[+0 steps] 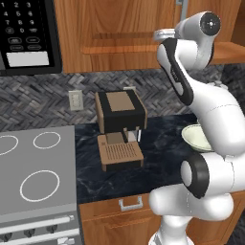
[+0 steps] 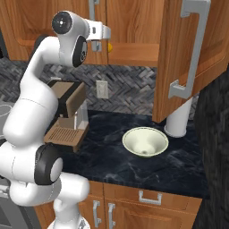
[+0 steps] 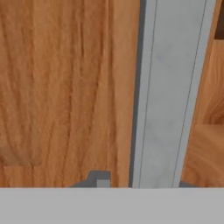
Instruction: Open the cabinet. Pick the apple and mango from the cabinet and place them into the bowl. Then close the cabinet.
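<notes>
The cabinet (image 2: pixel 129 22) hangs over the counter. Its right door (image 2: pixel 179 67) is swung out, while the left door (image 3: pixel 65 87) is flat in front of the hand. My gripper (image 2: pixel 96 42) (image 1: pixel 162 34) is raised to that left door. In the hand view my gripper (image 3: pixel 144 181) is open around the door's vertical grey bar handle (image 3: pixel 170 96), one fingertip (image 3: pixel 99 179) on either side. The yellow mango (image 2: pixel 110 46) peeks out on the cabinet's lower shelf beside the hand. The cream bowl (image 2: pixel 145 142) (image 1: pixel 195 136) sits empty on the dark counter. The apple is hidden.
A brown coffee machine (image 1: pixel 119 129) stands on the counter left of the bowl. A white cylinder (image 2: pixel 179 120) stands under the open door, whose handle (image 2: pixel 190 53) juts out over the counter. A stove (image 1: pixel 33 167) and a microwave (image 1: pixel 28 33) lie to the left.
</notes>
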You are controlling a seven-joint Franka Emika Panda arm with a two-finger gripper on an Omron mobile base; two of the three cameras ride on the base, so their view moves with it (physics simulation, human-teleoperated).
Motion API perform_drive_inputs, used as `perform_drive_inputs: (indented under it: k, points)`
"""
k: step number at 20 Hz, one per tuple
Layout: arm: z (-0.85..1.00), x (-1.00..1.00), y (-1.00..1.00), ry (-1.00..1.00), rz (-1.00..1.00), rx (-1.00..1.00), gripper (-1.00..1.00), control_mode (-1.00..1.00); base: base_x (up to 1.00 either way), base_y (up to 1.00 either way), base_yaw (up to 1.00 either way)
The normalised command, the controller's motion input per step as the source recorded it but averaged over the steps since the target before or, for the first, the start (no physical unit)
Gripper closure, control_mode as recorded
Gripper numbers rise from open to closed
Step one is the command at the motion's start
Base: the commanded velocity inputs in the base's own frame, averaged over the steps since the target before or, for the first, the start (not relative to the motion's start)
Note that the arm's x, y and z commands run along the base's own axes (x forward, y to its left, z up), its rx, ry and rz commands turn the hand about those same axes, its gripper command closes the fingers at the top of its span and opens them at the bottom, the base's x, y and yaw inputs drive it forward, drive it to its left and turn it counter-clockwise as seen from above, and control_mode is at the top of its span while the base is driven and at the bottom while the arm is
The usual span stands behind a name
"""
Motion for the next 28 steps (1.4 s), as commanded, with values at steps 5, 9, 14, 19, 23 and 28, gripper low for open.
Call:
perform_drive_inputs:
  k: [5, 9, 14, 19, 23, 28]
  points:
    - [0.0, 0.0, 0.0, 0.0, 0.0, 0.0, 1.0, -1.0, 0.0, 0.0, 0.0]
    - [0.0, -0.25, 0.0, 0.0, 0.0, 0.0, 1.0, -1.0, 0.0, 0.0, 0.0]
    - [0.0, -0.41, 0.09, 0.0, -0.03, 0.0, 1.0, -1.0, 0.0, 0.0, 0.0]
    - [0.0, -0.52, 0.31, 0.0, -0.08, 0.0, 1.0, -1.0, 0.0, 0.0, 0.0]
    - [0.0, -0.58, 0.47, 0.0, -0.13, 0.0, 1.0, -1.0, 0.0, 0.0, 0.0]
    - [0.0, -0.66, 0.38, 0.0, -0.13, 0.0, 1.0, -1.0, 0.0, 0.0, 0.0]
